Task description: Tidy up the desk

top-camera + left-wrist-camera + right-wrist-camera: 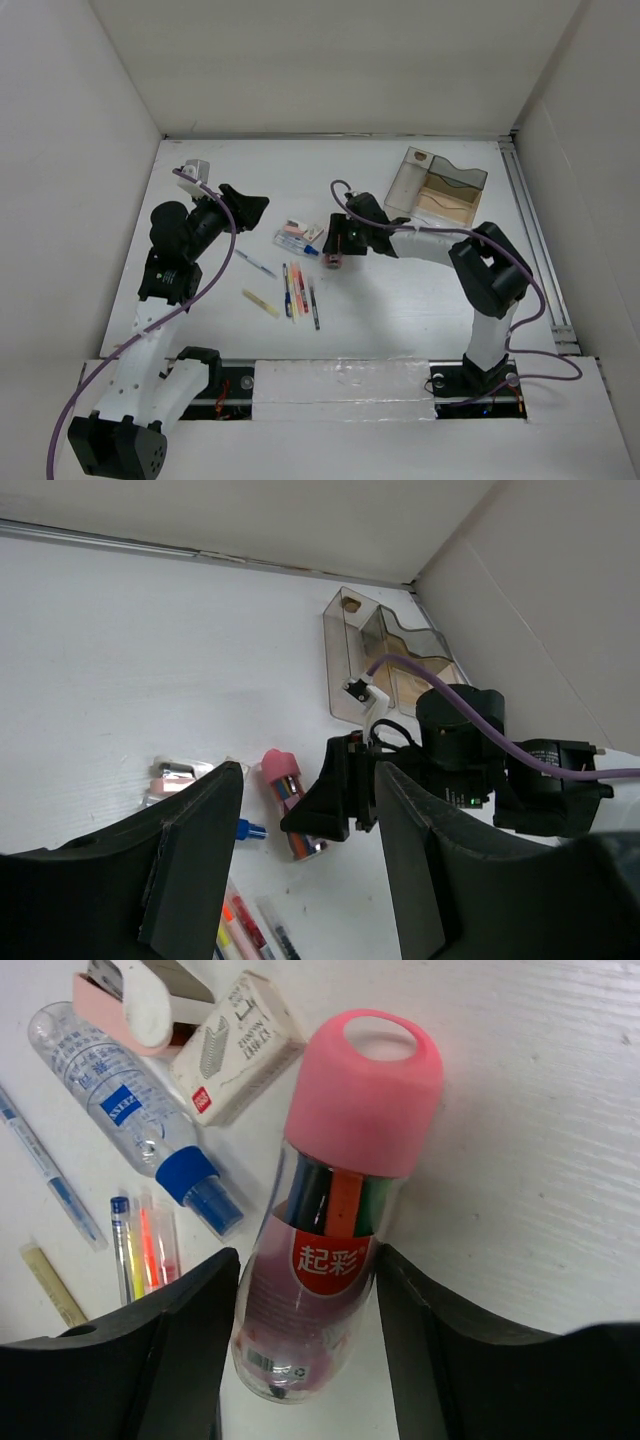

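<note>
The white desk (pixel 400 310) holds scattered stationery at its middle. A clear tube of coloured markers with a pink cap (pixel 330 1230) lies flat on it, also in the top view (pixel 333 262) and the left wrist view (pixel 283 785). My right gripper (pixel 305 1255) is open, its fingers straddling the tube's lower half with small gaps; it also shows from above (pixel 335 245). My left gripper (pixel 310 770) is open and empty, raised over the desk's left part (pixel 245 205) and facing the right gripper (pixel 335 800).
A clear compartment tray (pixel 440 185) stands at the back right by the metal rail (pixel 530 230). A blue-capped clear bottle (pixel 130 1110), a staple box (pixel 235 1045) and a pink stapler (pixel 130 1005) lie beside the tube. Several pens (pixel 295 290) and a yellow stick (pixel 262 303) lie nearer.
</note>
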{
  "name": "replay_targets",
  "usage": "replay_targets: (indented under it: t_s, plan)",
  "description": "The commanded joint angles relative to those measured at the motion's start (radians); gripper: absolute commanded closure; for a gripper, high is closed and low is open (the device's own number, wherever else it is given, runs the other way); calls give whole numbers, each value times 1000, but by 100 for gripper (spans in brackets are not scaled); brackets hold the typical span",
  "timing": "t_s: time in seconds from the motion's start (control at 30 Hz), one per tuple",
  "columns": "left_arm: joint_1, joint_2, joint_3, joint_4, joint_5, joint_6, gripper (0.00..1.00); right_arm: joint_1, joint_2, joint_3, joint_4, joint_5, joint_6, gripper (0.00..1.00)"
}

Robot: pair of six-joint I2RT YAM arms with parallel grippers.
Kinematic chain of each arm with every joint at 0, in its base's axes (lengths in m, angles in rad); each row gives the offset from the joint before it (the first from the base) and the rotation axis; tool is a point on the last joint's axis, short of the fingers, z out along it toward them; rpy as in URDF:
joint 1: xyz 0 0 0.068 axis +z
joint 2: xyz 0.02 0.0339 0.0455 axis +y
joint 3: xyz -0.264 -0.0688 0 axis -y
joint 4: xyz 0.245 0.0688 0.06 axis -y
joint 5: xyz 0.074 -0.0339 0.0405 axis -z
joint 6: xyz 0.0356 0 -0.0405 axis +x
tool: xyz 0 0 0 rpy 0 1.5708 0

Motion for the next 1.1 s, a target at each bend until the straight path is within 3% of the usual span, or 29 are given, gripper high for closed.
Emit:
replay_targets:
  t_s: [0.0,0.1,0.23,0.5,0.73,0.87,1.07]
  plan:
    - [-1,-1,32,49,19,6,49,-18,-66,-50,53,31,20,41]
    - [-1,0,31,52,20,5,49,-36,-107,-84,50,43,12,56]
    - [-1,2,31,53,22,2,49,-77,-149,-110,59,5,14,65]
    - [-1,-3,26,60,28,-1,49,-173,-266,-84,101,-62,-2,66]
    - [-1,-10,22,66,34,-4,49,-340,-304,-32,121,-89,11,66]
    - [-1,-12,20,69,40,-8,49,-461,-273,23,122,-43,15,66]
    - [-1,-13,18,73,39,-8,49,-544,-161,149,96,-35,12,63]
